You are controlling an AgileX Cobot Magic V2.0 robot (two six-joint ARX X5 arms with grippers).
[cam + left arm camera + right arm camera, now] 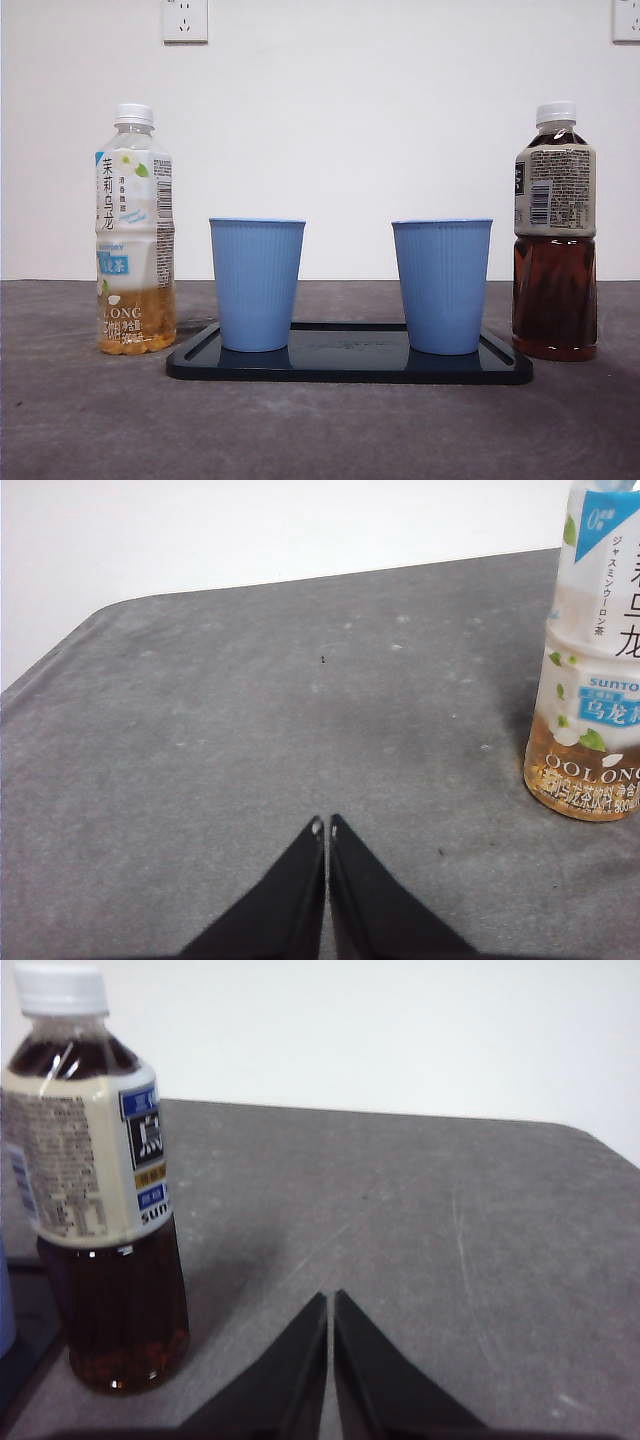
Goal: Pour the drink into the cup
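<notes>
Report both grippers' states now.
Left gripper: closed, holding nothing.
Right gripper: closed, holding nothing.

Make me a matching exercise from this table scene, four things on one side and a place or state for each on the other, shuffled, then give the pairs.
Things
1. oolong bottle
2. dark tea bottle
3. blue cups
4. left pincer

Place or state
A. standing on the black tray
B. nearly full, white cap on
C. jaws shut, holding nothing
D. pale liquid only near the bottom

Pairs: 1-D, 2-B, 3-A, 4-C
</notes>
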